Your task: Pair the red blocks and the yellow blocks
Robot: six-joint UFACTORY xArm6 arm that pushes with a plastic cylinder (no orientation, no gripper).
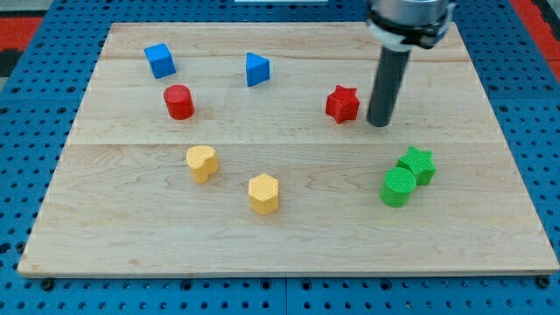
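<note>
my tip (pixel 379 123) sat just beside the red star-shaped block (pixel 342 104), at its 3 o'clock — close, but i could not tell if they touched. it had no jaws, only a dark rod. the red round block (pixel 178 101) was far off at 9 o'clock. the yellow heart-shaped block (pixel 202 163) and yellow six-sided block (pixel 263 193) lay near each other on the pale wooden board (pixel 105 219).

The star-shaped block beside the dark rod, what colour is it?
Red. The red star block sits just left of my tip, shown in the camera view.
</note>
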